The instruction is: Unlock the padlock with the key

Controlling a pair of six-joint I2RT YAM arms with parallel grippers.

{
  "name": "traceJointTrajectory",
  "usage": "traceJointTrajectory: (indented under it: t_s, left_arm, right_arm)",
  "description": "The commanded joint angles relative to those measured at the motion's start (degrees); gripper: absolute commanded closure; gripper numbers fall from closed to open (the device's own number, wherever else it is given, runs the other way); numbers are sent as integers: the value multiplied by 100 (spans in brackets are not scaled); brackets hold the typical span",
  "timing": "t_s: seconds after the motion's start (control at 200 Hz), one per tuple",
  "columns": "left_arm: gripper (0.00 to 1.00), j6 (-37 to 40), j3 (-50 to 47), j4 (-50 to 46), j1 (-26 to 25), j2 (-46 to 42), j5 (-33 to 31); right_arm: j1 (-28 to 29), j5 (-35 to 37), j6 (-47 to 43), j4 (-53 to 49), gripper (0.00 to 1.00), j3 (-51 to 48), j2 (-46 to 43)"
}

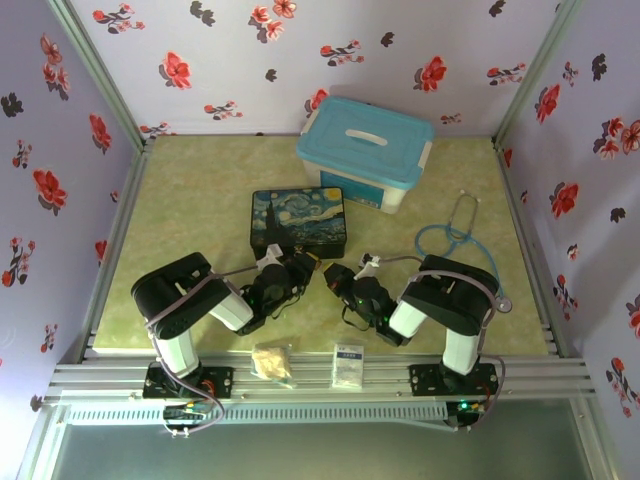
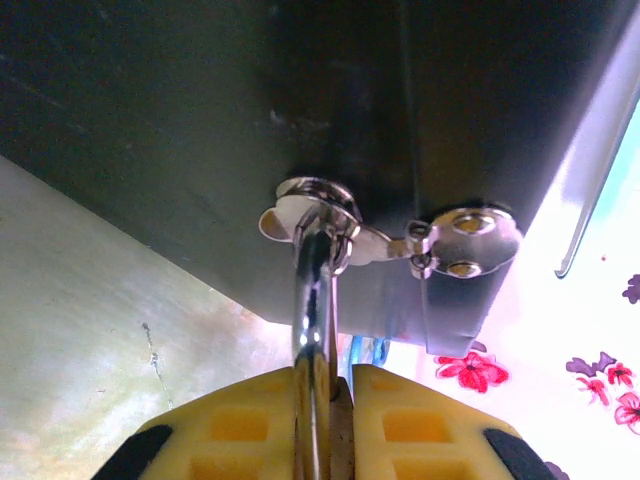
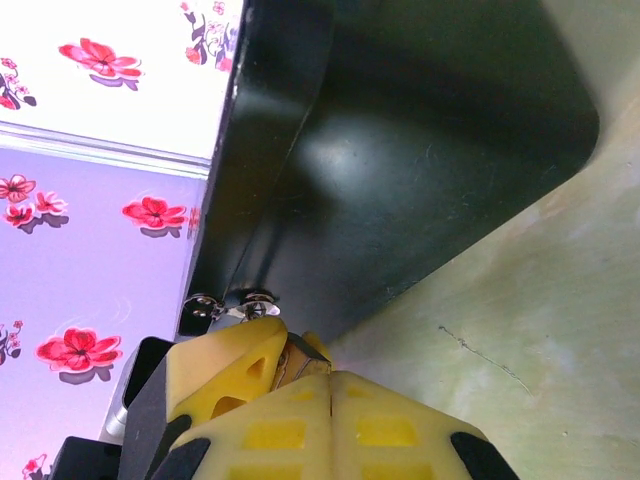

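Padlock (image 2: 312,320), one, hangs by its thin silver shackle through the shiny metal hasp (image 2: 400,240), fixed by two rivets, on the front edge of the dark painted box (image 1: 298,220). Both arms fold low, wrists converging there. The left gripper (image 2: 322,378) clamps the brass body between ribbed yellow pads; the right gripper (image 3: 305,360) is pressed closed beside the hasp, contents indiscernible.

My end effector (image 3: 330,385) has its yellow fingers (image 3: 400,432) pressed together just under the black box's (image 3: 400,150) metal hasp (image 3: 236,300), a sliver of brass padlock (image 3: 296,362) beside them.
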Motion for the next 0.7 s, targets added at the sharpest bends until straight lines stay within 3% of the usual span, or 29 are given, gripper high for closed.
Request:
traceJointTrajectory:
  t_s: [0.0,0.255,0.345,0.49,0.615,0.695]
  left_arm:
    - [100,242,280,677,-330,-209,759]
    - [100,321,194,688,-278,-323,730]
    - [100,325,213,679,-271,-327,740]
    - [100,343,183,678,-251,-345,713]
    - [100,220,-57,634,-206,-372,448]
    - [100,230,-188,625,-109,-403,437]
  right_arm:
    - [-52,-580,438,224,100,181,171]
    - [-158,-1255,1528,216,100,307,255]
    - [-149,-1265,1310,49,100,327,211]
    - [-103,-1263,713,-1024,100,391,-253]
    - [-203,-1214,179,-2033,91,307,-759]
    - [-384,-1375,-329,-2913,75,332,-1117]
